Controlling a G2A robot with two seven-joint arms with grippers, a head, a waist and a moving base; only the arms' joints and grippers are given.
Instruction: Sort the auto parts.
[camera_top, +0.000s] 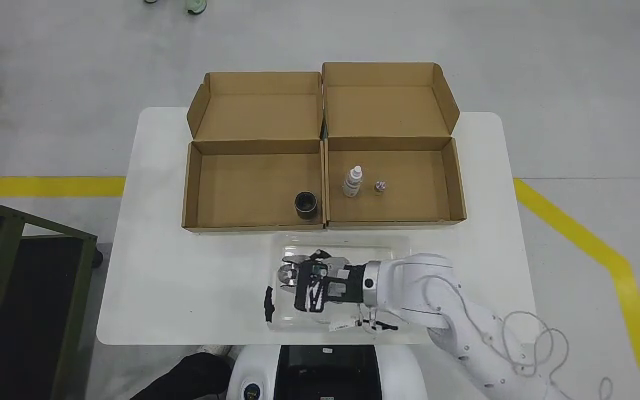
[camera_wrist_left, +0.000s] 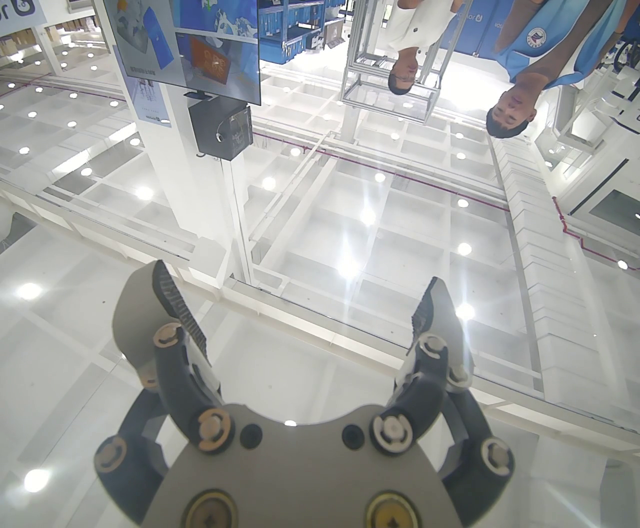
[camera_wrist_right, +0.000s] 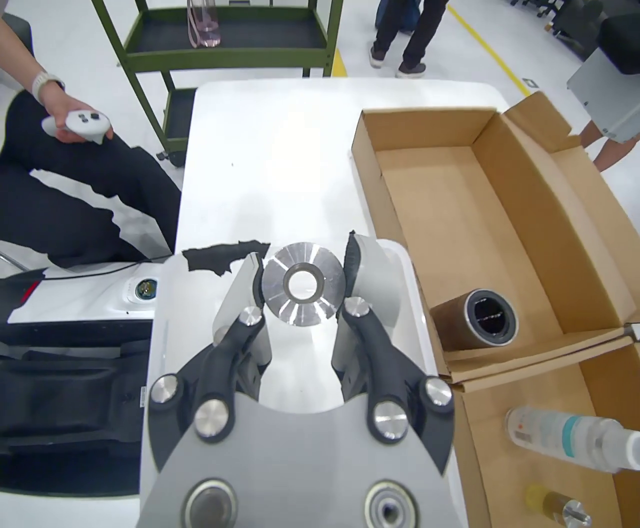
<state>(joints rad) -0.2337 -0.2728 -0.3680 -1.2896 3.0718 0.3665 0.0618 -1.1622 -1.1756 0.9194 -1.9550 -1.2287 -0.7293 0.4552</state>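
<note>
My right gripper (camera_wrist_right: 303, 274) is over the clear plastic tray (camera_wrist_right: 411, 285), shut on a round silver metal part (camera_wrist_right: 320, 262) with a round centre hole; one finger presses each side of its rim. From above, this gripper (camera_top: 296, 278) sits at the tray's (camera_top: 400, 243) left part, near the table's front edge. The left cardboard box (camera_top: 240, 190) holds a dark cylindrical sleeve (camera_top: 306, 205). In the right box (camera_top: 420, 185) lie a small white bottle (camera_top: 353, 181) and a small metal part (camera_top: 380, 186). My left gripper (camera_wrist_left: 302, 310) points at the ceiling, open, with nothing between its fingers.
Both boxes stand side by side behind the tray with their lids folded back. A torn black scrap (camera_wrist_right: 220, 257) lies at the tray's corner. The sleeve (camera_wrist_right: 475, 320), bottle (camera_wrist_right: 570, 440) and metal part (camera_wrist_right: 560, 507) show in the right wrist view. A green cart (camera_wrist_right: 225, 50) stands beyond the table.
</note>
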